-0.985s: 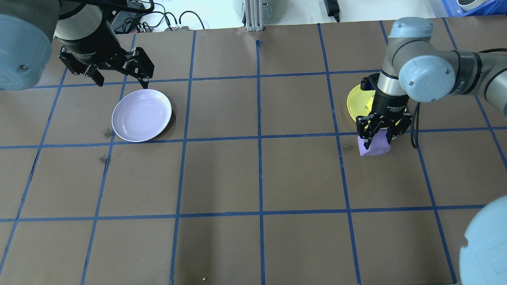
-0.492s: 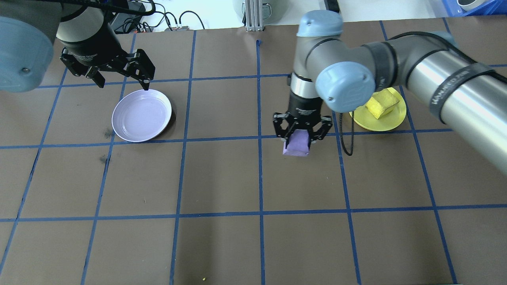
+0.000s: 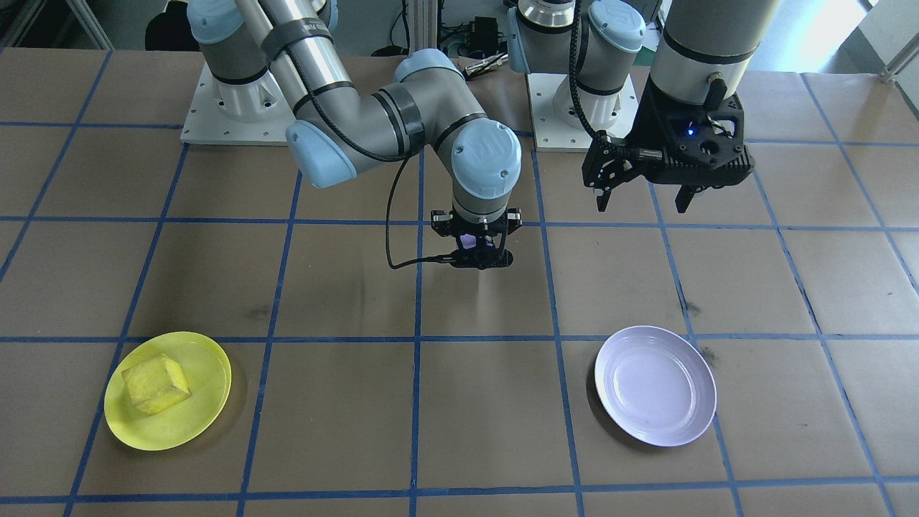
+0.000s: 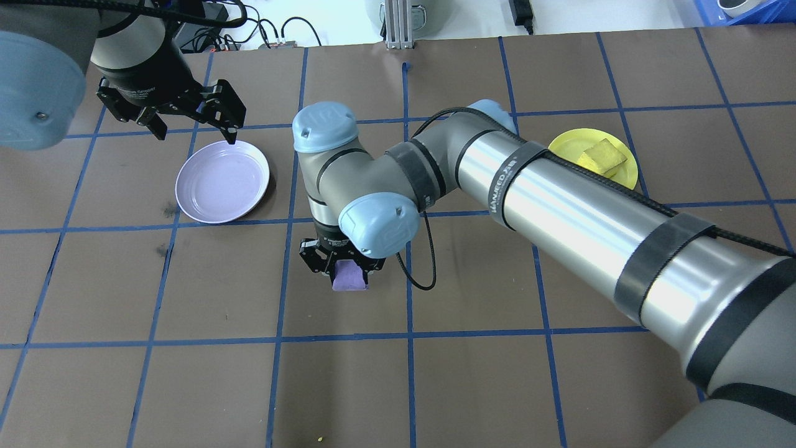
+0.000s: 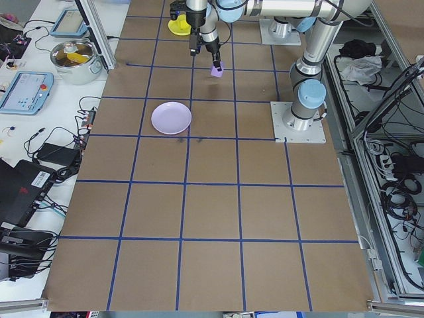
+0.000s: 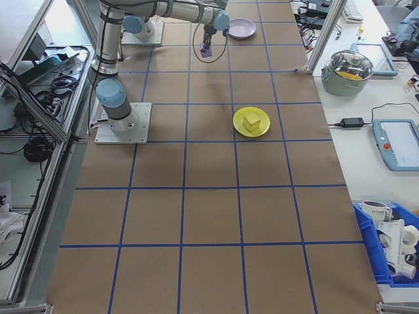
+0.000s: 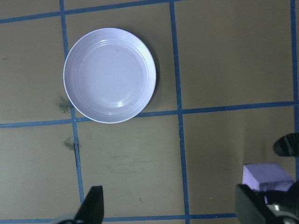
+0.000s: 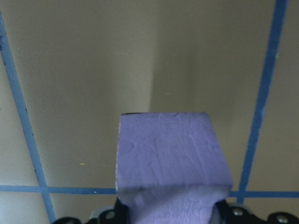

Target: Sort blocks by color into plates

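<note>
The purple block [image 4: 349, 278] hangs above the brown table left of centre, with my right gripper [image 4: 345, 269] shut on it; the right wrist view shows the purple block [image 8: 170, 154] between the jaws. The lavender plate [image 4: 222, 180] lies empty to the far left of it. My left gripper [image 4: 194, 134] hovers open over that plate's far rim, nothing between its fingers; its wrist view looks down on the lavender plate [image 7: 110, 74] and catches the purple block [image 7: 267, 177]. The yellow block [image 4: 602, 155] rests in the yellow plate [image 4: 566, 146] at the right.
My right arm's long forearm [image 4: 559, 205] stretches diagonally across the table's middle, partly covering the yellow plate. Cables and electronics [image 4: 249, 31] and an aluminium post [image 4: 398, 25] line the far edge. A lidded pot [image 6: 351, 69] sits on the side bench.
My right gripper has carried the purple block leftward, from beside the yellow plate past the table's centre. The yellow block came into view in its plate. The left gripper has barely moved.
</note>
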### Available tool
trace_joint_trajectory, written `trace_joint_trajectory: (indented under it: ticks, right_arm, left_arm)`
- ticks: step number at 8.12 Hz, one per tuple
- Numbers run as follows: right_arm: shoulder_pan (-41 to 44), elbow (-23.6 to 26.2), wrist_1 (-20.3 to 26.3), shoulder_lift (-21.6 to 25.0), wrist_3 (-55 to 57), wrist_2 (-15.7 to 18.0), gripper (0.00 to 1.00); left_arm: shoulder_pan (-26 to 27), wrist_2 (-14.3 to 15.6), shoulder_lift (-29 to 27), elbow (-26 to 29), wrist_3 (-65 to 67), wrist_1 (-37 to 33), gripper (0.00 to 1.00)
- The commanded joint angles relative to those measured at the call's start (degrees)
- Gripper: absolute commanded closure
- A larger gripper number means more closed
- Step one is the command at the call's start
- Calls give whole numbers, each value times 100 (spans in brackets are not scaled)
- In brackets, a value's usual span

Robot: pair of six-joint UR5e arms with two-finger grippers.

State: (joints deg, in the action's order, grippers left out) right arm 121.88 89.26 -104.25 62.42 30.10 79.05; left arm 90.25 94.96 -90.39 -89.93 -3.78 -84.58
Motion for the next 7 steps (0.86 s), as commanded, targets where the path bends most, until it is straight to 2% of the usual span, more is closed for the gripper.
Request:
trace_joint_trajectory:
  ticks: [1, 5, 6, 7]
  right_arm:
    - [240, -49, -385, -388, 145, 32, 57]
    - [-75, -67, -368, -362, 67, -30, 53]
    - [-85, -66, -376, -362, 66, -30, 30]
    - [-85, -66, -368, -336, 75, 5, 21]
  left_arm:
    - [2, -12, 31, -15, 0, 3, 0]
    - [2, -3, 31, -7, -1, 3, 0]
    - [2, -12, 22, -7, -44, 3, 0]
    - [2, -12, 22, -7, 8, 12, 0]
